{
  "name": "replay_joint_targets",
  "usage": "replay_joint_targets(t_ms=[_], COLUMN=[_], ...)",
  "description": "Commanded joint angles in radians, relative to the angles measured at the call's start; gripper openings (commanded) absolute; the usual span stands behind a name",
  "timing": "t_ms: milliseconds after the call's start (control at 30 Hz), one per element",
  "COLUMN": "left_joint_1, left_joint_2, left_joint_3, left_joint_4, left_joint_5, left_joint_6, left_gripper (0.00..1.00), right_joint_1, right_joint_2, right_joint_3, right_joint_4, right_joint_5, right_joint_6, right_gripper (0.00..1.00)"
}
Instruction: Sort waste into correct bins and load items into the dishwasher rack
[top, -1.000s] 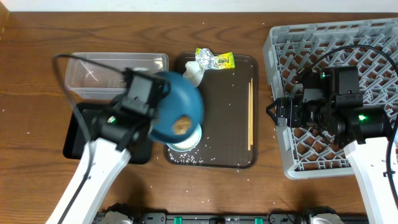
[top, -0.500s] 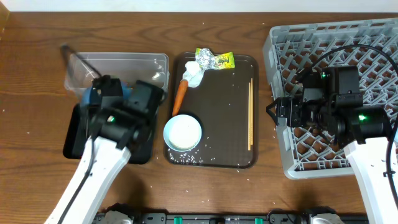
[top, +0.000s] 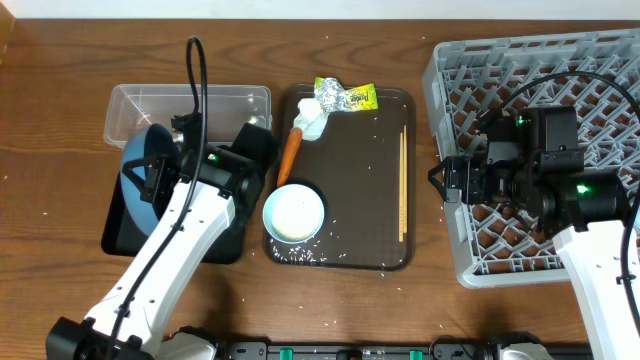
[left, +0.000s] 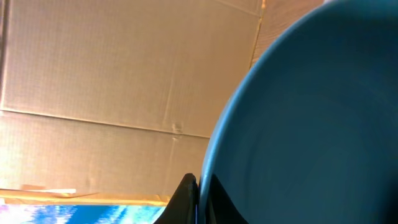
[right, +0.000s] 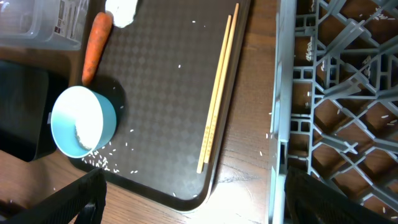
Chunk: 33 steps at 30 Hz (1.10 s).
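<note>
Wood-grain table (top: 60, 90) runs under both arms. My left gripper (top: 158, 183) has its jaws pressed tight on the rim of the blue plate (top: 135, 160), which stands on edge above the black tray (top: 118, 238), just beside the clear tub (top: 130, 105). My right gripper (top: 443, 183) hangs spread wide, holding nothing, over the left wall of the dishwasher rack (top: 600, 70).
</note>
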Motion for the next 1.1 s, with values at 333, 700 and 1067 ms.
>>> replay_joint_targets(t_ms=[333,700,1067], left_joint_1=[-0.024,-0.068,-0.081], left_joint_2=[-0.005,-0.005,-0.006], left_joint_3=[0.018,0.018,0.018], left_joint_4=[0.034,0.011,0.004], left_joint_5=[0.033,-0.052,-0.081], left_joint_6=[0.058,0.096,0.078], left_gripper=[0.06,0.06,0.06], right_joint_1=[0.012,0.012,0.012], right_joint_2=[-0.002,-0.002,-0.002], right_joint_3=[0.001,0.001,0.001], right_joint_4=[0.002,0.005,0.002], right_joint_5=[0.004,0.004,0.003], right_joint_6=[-0.015,-0.014,-0.014], right_gripper=[0.85,0.85,0.85])
